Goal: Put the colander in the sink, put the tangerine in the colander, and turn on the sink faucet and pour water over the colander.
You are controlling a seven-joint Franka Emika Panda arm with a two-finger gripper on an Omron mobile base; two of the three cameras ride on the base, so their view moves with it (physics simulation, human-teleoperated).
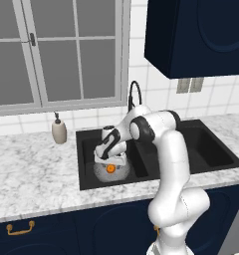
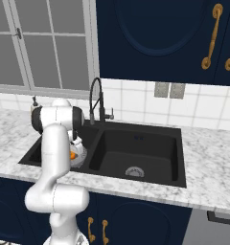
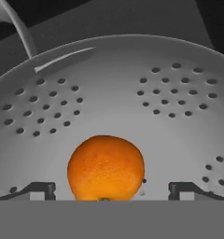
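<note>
Colander (image 3: 114, 93) sat in the left basin of the sink (image 1: 216, 164), and the tangerine (image 3: 106, 168) lay inside the colander, so two of the three steps looked done. The gripper (image 3: 111, 189) stood open, its fingertips (image 3: 39, 189) apart on either side of the fruit and clear of it. The sink faucet (image 2: 95, 100), behind the colander, showed no water. Matte grey perforated metal cradled the glossy, dimpled orange sphere; the sink was smooth black

No readable text, labels or numbers anywhere.
</note>
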